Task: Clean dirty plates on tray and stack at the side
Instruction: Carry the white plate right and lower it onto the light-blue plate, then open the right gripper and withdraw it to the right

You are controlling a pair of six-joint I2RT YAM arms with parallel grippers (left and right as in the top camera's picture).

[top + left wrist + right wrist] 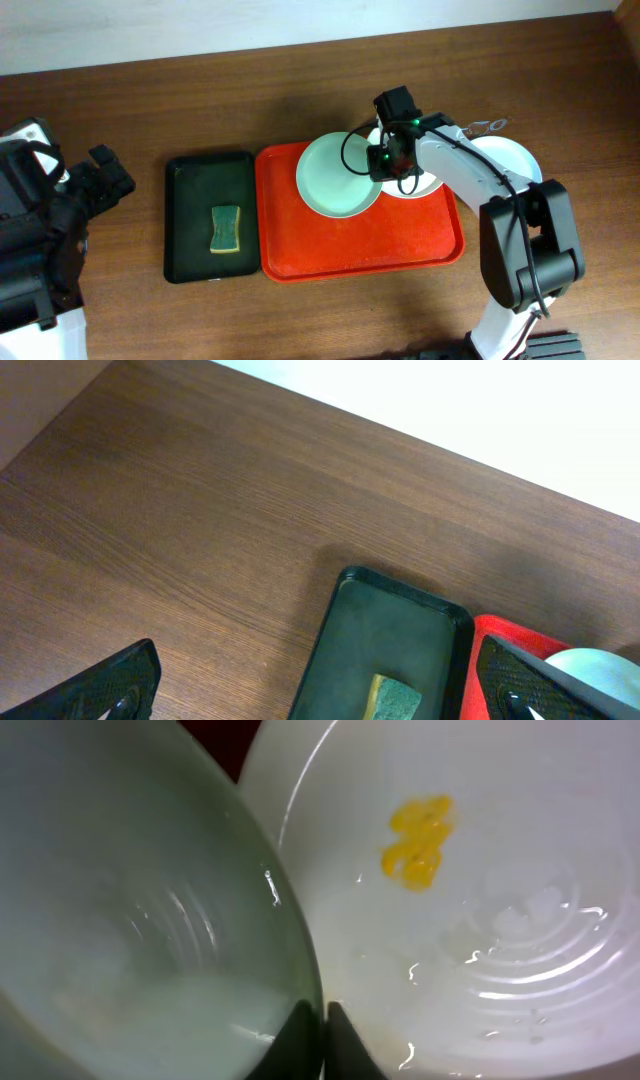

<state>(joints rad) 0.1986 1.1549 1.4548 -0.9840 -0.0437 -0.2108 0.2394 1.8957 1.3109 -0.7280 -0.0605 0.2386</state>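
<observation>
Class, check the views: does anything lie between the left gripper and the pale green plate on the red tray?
Yes: the black tray, holding a sponge, lies flat between the left gripper and the pale green plate, whose far rim the right gripper pinches.

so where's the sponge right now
In the overhead view the sponge lies inside the black tray, which sits directly left of the red tray.

Black tray [185,200], sponge [226,229], wooden table [150,110]
The sponge — green and yellow — lies inside the black tray, right of its middle; the tray sits flat on the brown table.
</observation>
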